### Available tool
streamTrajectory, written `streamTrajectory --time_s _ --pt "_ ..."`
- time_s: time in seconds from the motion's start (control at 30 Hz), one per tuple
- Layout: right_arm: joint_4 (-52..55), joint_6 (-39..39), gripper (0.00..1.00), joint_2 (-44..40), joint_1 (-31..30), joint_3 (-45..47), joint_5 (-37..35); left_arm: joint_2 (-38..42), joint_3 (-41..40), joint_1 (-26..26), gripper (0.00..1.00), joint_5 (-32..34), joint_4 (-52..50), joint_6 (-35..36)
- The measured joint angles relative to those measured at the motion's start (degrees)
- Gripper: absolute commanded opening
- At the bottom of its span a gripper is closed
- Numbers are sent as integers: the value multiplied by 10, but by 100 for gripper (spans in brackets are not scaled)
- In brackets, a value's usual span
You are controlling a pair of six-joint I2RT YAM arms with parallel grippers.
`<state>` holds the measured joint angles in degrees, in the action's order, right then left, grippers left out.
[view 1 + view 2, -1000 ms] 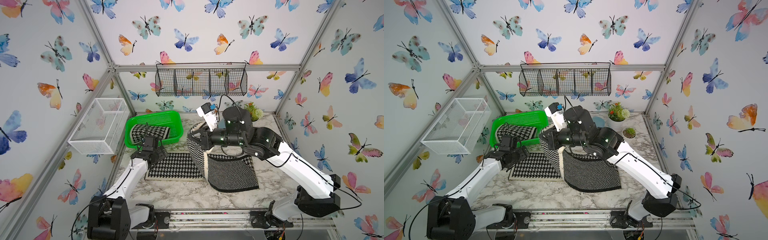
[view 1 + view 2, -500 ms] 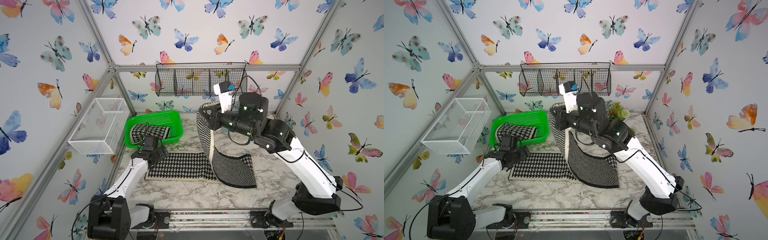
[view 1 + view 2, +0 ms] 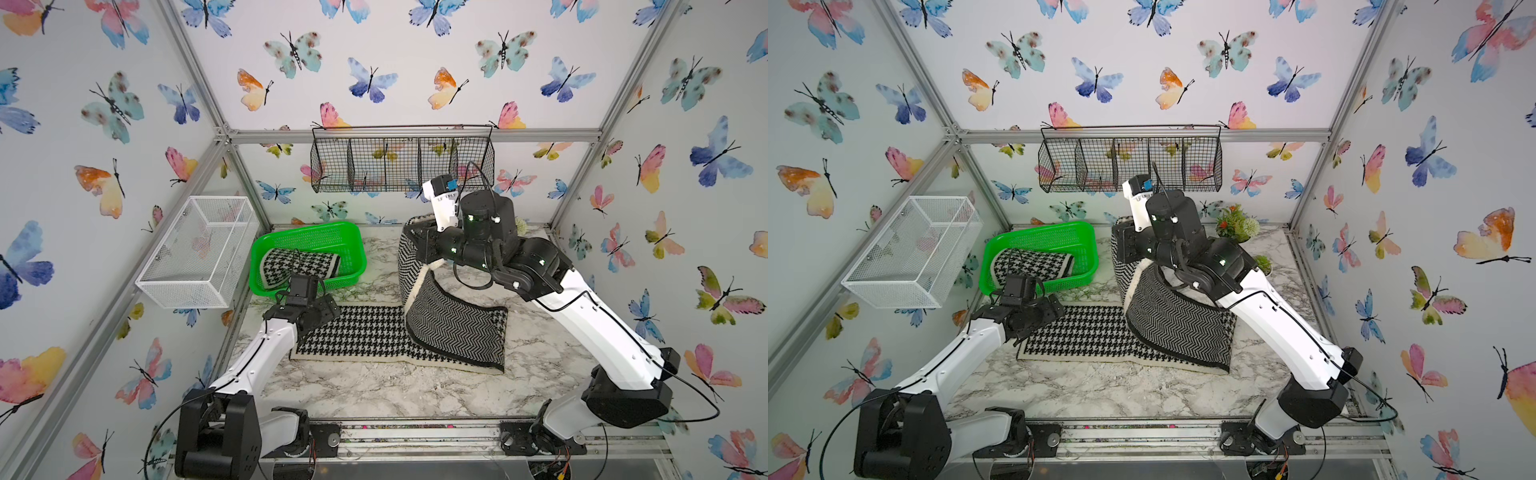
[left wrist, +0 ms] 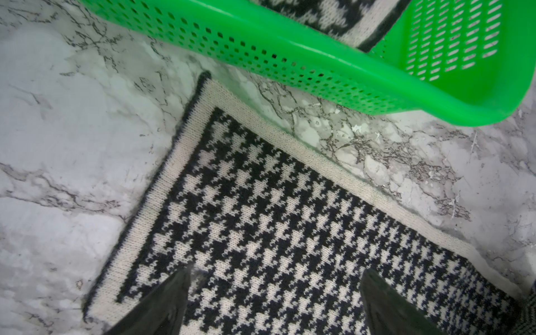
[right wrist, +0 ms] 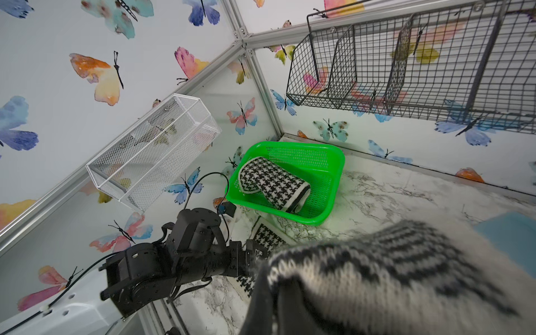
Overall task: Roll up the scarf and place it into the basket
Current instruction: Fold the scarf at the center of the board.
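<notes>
One rolled black-and-white houndstooth knit scarf (image 3: pixel 299 266) lies in the bright green perforated plastic basket (image 3: pixel 316 241), while a second knit scarf (image 3: pixel 365 332) lies mostly flat on the marble-patterned counter (image 3: pixel 374 390) beside it, one end raised in the clamped jaws of the right gripper (image 3: pixel 420 245) and the left gripper (image 4: pixel 275 304) poised with jaws wide over the other end, so rolling and placement are judged outstanding.
</notes>
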<state>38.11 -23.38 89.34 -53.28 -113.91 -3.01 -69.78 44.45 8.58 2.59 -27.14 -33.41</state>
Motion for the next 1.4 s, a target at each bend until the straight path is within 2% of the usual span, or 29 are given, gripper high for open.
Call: streamTrajectory --time_s 0.17,0.37,0.7,0.9,1.1,1.4 --pt "23 1 2 -21 0 -11 -17 -11 1 22 91 -6 11 0" --pt "52 1 2 -101 0 -12 -44 -87 57 133 91 11 11 -20" --pt "104 6 3 -176 1 -34 -87 -328 298 367 91 49 0 -88" --pt "130 8 4 -180 1 -42 -107 -472 454 457 91 49 -23 -111" --pt "138 16 4 -180 1 -43 -123 -545 552 504 90 25 -40 -127" --pt "144 24 5 -176 1 -59 -145 -586 651 520 91 -24 -35 -141"
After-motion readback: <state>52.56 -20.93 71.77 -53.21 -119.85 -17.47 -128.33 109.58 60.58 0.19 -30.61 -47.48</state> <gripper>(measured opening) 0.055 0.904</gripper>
